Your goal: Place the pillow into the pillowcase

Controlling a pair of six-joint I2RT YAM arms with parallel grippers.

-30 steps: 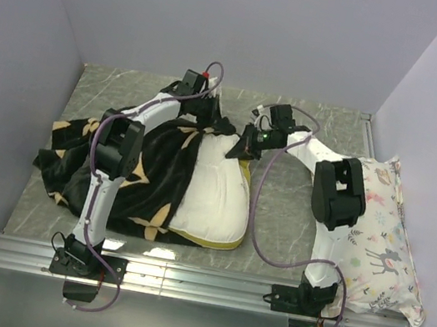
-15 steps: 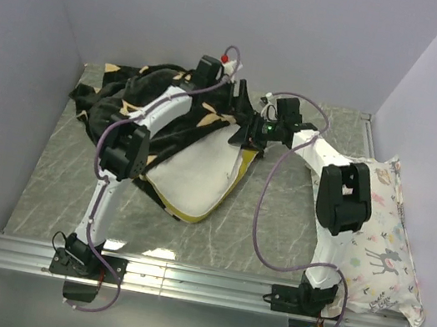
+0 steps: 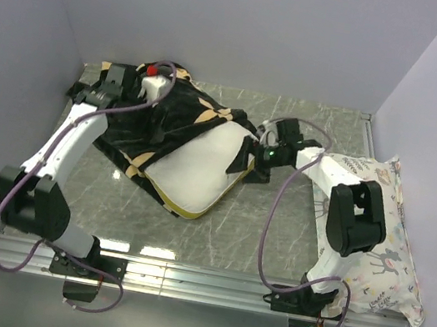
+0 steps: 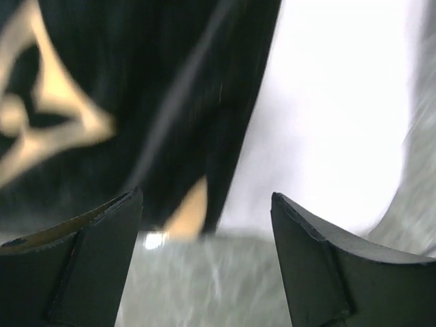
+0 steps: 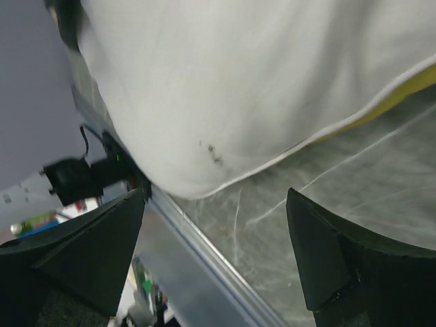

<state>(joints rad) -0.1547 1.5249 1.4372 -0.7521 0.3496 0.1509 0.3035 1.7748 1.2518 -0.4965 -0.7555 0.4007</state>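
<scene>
**A:** Left arm pose?

**B:** Elbow folded low, off the pillow's (image 3: 195,175) near-left. The forearm runs up and away to a wrist over the pillowcase (image 3: 177,118), at the pillow's far-left. The left gripper (image 4: 206,195) has its jaws spread wide with nothing between them. Black plush and white pillow sit just past the tips.

**A:** Right arm?

**B:** Elbow raised to the pillow's right, overlapping the deer-print pillow (image 3: 378,242) in the top view. The forearm reaches left to the pillow's right edge. The right gripper (image 5: 214,195) is wide open and empty, with the pillow's white face and yellow band just ahead.

**A:** Pillow in?

**B:** Partly. Its far end is covered by the pillowcase. Its near end lies bare on the table (image 3: 275,224), yellow band showing.
</scene>
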